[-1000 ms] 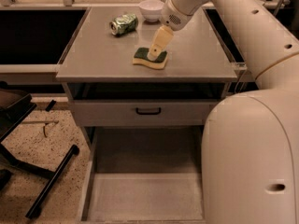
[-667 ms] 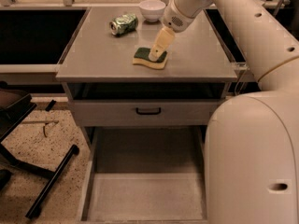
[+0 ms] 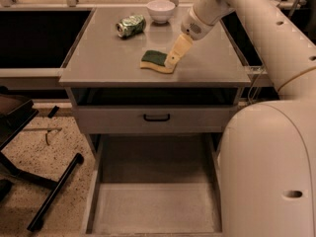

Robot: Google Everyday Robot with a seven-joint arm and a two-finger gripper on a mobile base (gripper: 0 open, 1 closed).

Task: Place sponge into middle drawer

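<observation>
The sponge (image 3: 157, 61), dark green on top with a pale yellow body, lies flat on the grey cabinet top (image 3: 103, 58), about midway across. My gripper (image 3: 171, 61) reaches down from the upper right and its tip meets the sponge's right edge. The middle drawer (image 3: 155, 206) is a wide grey box pulled out at the bottom of the view, with a bare flat floor. It lies below and in front of the sponge.
A crushed green can (image 3: 130, 25) and a white bowl (image 3: 161, 10) sit at the back of the cabinet top. A closed drawer front with a black handle (image 3: 156, 117) is above the open drawer. My arm and base (image 3: 271, 147) fill the right side. Dark chair legs (image 3: 54, 191) stand on the floor at left.
My gripper has shifted slightly right and down at the sponge's right edge. The sponge has not moved.
</observation>
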